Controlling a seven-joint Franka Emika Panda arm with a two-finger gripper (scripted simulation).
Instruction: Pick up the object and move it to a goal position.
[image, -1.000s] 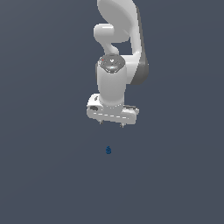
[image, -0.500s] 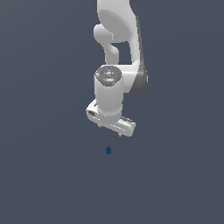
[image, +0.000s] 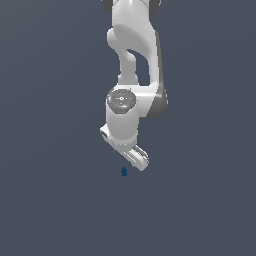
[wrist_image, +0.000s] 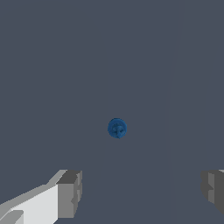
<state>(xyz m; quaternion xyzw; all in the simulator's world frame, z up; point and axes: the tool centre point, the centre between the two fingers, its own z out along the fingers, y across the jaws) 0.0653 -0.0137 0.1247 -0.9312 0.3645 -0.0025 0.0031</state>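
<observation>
My arm (image: 131, 45) is glossy white, built of fat rounded links with smooth curved shells. A dark grey band wraps the elbow joint, and a grey round cap (image: 121, 99) with faint markings sits on my wrist. My hand (image: 129, 156) is a white bar; its fingers (wrist_image: 70, 194) are blocky, grey-faced pads.

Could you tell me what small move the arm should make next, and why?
Probably a short move straight down. In the wrist view the open gripper has both fingers spread wide, and the small blue object lies roughly between their line, untouched. In the exterior view it sits just below the gripper.
</observation>
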